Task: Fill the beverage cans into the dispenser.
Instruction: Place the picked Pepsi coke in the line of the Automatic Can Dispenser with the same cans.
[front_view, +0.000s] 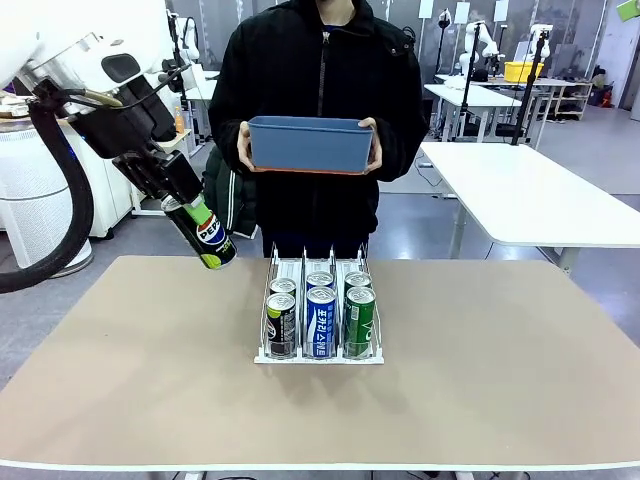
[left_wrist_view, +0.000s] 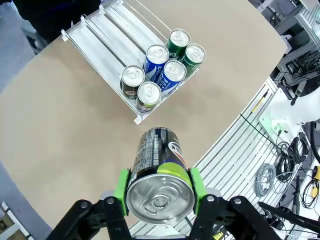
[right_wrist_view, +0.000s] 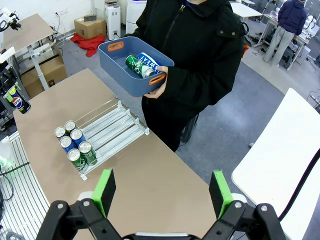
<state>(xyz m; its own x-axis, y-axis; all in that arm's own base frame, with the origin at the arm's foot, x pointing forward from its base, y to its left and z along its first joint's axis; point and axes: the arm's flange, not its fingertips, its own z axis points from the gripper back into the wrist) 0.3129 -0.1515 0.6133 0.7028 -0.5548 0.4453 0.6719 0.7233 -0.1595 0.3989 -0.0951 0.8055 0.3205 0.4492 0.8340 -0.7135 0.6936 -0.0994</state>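
Observation:
My left gripper (front_view: 190, 215) is shut on a black beverage can (front_view: 210, 240) with a green end, held tilted in the air above the table's far left. In the left wrist view that can (left_wrist_view: 159, 175) sits between the green pads (left_wrist_view: 121, 185), silver top toward the camera. The white dispenser (front_view: 318, 357) stands mid-table with several cans (front_view: 321, 322) at its front, two per lane; the rear of its lanes (left_wrist_view: 102, 42) is bare. My right gripper (right_wrist_view: 162, 192) is open, high above the table, holding nothing.
A person stands at the far side holding a blue bin (front_view: 310, 143) with both hands. It holds a green can (right_wrist_view: 134, 62) and a blue-and-white can (right_wrist_view: 148, 61). The tan table (front_view: 480, 340) is bare around the dispenser (right_wrist_view: 112, 127). White tables stand behind on the right.

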